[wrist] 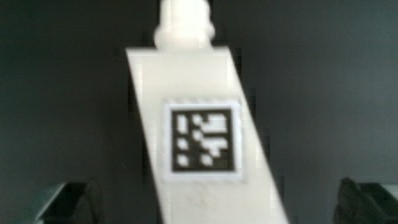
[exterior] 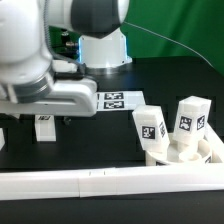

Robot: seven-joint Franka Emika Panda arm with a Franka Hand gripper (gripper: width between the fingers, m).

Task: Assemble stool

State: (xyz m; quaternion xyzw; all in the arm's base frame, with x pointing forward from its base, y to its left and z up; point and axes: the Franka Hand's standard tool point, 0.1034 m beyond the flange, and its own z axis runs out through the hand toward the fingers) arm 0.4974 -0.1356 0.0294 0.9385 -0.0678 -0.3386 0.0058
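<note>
The claw (wrist: 217, 204) hangs released, its fingers (wrist: 63, 203) spread either side of one white stool leg (wrist: 192, 110) without touching it. Beyond the claw, toward the exterior view's right, lies the marker board (exterior: 120, 100). Farther that way, well apart from the claw, the round seat (exterior: 200, 152) carries two more standing legs (exterior: 150, 127).

A first leg (exterior: 150, 128) and a second leg (exterior: 191, 118) are standing upright on the round white seat (exterior: 180, 153) (tags facing outward). A third leg (wrist: 196, 140) is resting apart on the black worktop (exterior: 100, 140).
</note>
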